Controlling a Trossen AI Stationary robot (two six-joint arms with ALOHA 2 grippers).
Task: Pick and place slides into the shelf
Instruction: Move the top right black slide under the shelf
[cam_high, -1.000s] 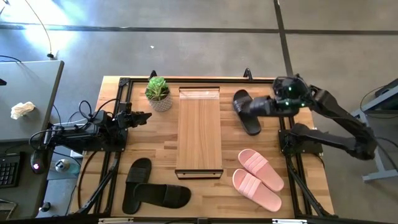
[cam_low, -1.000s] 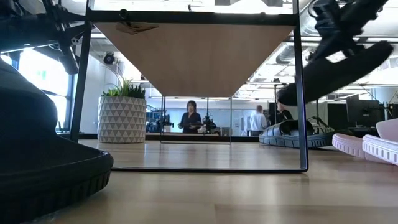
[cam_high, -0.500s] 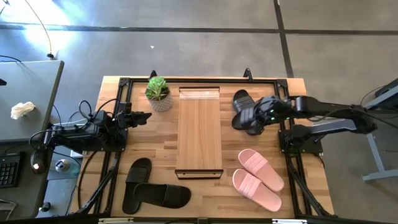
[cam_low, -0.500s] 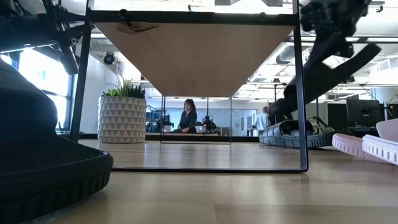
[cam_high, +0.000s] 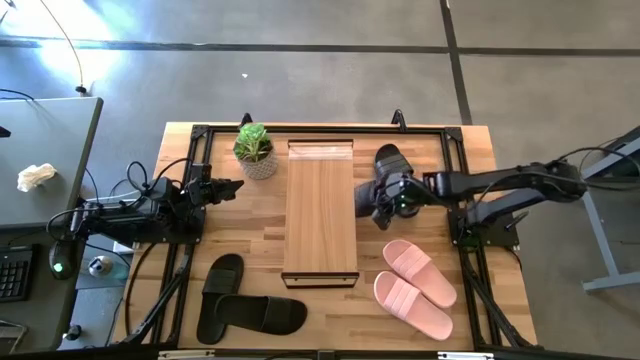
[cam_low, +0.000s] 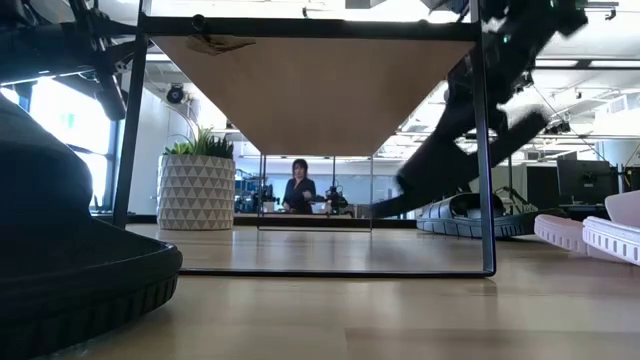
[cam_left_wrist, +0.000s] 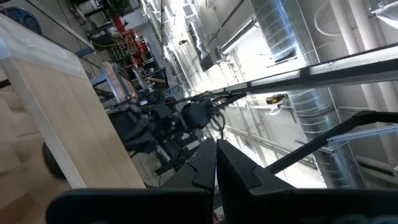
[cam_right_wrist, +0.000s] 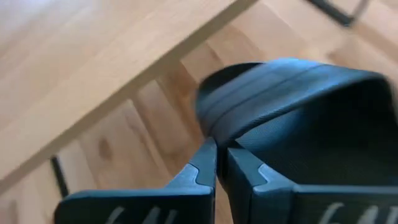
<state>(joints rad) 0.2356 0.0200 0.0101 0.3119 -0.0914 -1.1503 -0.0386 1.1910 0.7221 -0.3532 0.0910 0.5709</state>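
Carrying a black slide (cam_high: 366, 197) clamped in the right gripper (cam_high: 398, 196), toe tilted down twd the shelf (cam_high: 320, 212) lower tier, just beside its right edge; left gripper (cam_high: 232, 187) waits closed, far side.

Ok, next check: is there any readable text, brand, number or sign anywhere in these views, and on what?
None can be read.
The black slide held in the right gripper beside the shelf: no marking shows on it.
The pink slides and plant pot: no lettering, only a triangle pattern on the pot.
Room background: any signs are too small and blurred to read.
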